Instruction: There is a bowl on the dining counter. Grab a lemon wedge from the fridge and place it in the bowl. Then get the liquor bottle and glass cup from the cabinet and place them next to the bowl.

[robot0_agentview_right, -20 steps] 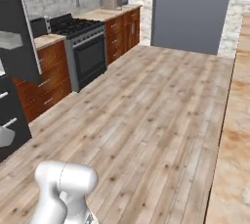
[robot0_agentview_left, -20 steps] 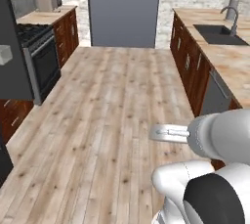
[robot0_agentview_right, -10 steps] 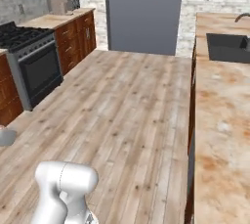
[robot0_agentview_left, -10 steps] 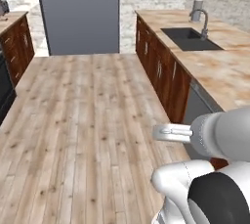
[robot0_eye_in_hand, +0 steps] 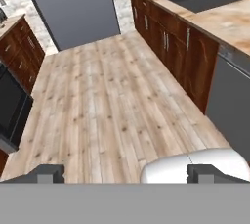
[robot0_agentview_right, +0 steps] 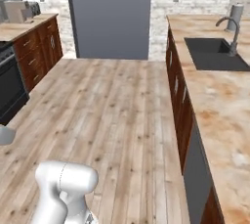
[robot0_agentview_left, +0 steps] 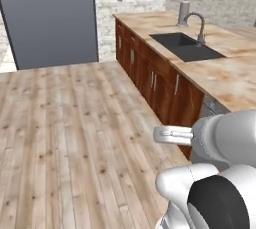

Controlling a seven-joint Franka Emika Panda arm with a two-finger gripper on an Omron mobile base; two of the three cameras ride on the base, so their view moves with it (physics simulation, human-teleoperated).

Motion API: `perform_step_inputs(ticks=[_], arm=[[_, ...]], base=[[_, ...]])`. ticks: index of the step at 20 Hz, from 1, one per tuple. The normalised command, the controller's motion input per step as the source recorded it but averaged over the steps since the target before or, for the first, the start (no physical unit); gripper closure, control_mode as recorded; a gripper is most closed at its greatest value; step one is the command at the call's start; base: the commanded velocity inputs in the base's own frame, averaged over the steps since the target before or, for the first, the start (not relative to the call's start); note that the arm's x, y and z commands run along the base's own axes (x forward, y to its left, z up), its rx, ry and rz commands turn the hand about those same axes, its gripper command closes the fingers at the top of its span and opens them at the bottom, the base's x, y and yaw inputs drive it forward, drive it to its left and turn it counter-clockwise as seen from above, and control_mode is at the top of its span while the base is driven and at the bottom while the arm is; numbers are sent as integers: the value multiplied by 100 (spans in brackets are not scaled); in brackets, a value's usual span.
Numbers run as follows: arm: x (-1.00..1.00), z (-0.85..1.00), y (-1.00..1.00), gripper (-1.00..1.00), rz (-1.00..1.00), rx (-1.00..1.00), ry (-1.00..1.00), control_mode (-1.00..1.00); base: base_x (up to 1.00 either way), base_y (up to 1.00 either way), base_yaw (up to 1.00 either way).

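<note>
Grey door panel stands across the wood floor, with the sink counter [robot0_agentview_right: 219, 105] to its right; the lemon wedge is presumably inside the fridge, unseen. Empty, the gripper [robot0_eye_in_hand: 124, 174] has its fingertips [robot0_eye_in_hand: 49, 173] spread wide. Best to turn left and drive up to the open fridge, stopping within reach of its shelves.

Wood plank floor [robot0_agentview_left: 75, 138], dark sink [robot0_agentview_right: 212, 54] with faucet [robot0_agentview_right: 229, 30], stove [robot0_agentview_right: 10, 88]

Door panel top and stove [robot0_agentview_right: 10, 88] cut off.
</note>
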Motion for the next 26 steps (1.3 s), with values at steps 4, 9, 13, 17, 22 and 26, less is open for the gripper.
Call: perform_step_inputs(ticks=[4, 9, 13, 17, 22, 26], arm=[[0, 0, 0, -100, 0, 0, 0, 100], [0, 0, 0, -100, 0, 0, 0, 100], [0, 0, 0, -100, 0, 0, 0, 100], [0, 0, 0, -100, 0, 0, 0, 100], [0, 0, 0, -100, 0, 0, 0, 100], [0, 0, 0, -100, 0, 0, 0, 100]], base=[[100, 44, -7], [100, 43, -2], [100, 40, 2], [100, 35, 17], [100, 25, 32], [100, 24, 35]])
